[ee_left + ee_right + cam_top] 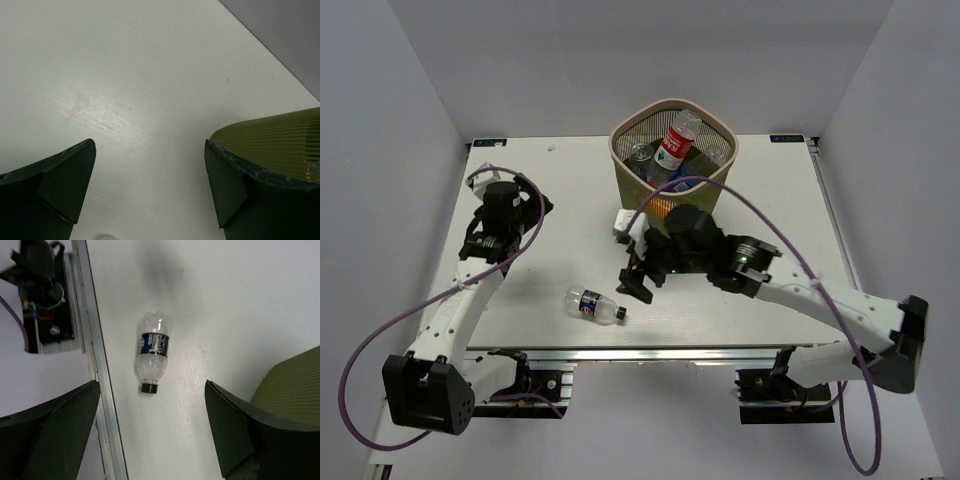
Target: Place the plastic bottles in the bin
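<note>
Plastic bottle (152, 352) lies ahead of the right gripper (638, 275), whose jaws stand wide apart; best to descend squarely, straddle the labelled middle, then close gently.

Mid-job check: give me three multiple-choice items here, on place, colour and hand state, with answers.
1. Where on the table does the loose bottle lie? A far left corner; B near the front edge; C far right corner.
2. Its cap is: A black; B red; C white.
3. The right hand is: A shut on the bottle; B open, empty; C out of view.
Answers: B, it lies by the near edge; A, the right wrist view shows a black cap; B, it stands wide open, gripping nothing.
</note>
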Controlling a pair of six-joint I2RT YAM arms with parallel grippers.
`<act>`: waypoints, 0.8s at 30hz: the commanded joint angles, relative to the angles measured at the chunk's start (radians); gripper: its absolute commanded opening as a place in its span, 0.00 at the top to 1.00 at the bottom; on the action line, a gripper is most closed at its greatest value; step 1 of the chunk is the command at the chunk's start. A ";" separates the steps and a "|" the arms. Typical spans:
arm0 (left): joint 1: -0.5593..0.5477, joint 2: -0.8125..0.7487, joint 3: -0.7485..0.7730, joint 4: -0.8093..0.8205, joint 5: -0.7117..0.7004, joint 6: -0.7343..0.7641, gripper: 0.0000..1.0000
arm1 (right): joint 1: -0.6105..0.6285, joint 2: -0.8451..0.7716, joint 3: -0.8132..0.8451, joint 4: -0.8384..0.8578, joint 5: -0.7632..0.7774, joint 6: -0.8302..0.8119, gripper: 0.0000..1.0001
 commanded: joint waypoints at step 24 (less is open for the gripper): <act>0.002 -0.179 -0.190 -0.004 -0.301 -0.110 0.02 | 0.055 0.706 -0.029 0.478 -0.098 -0.024 0.11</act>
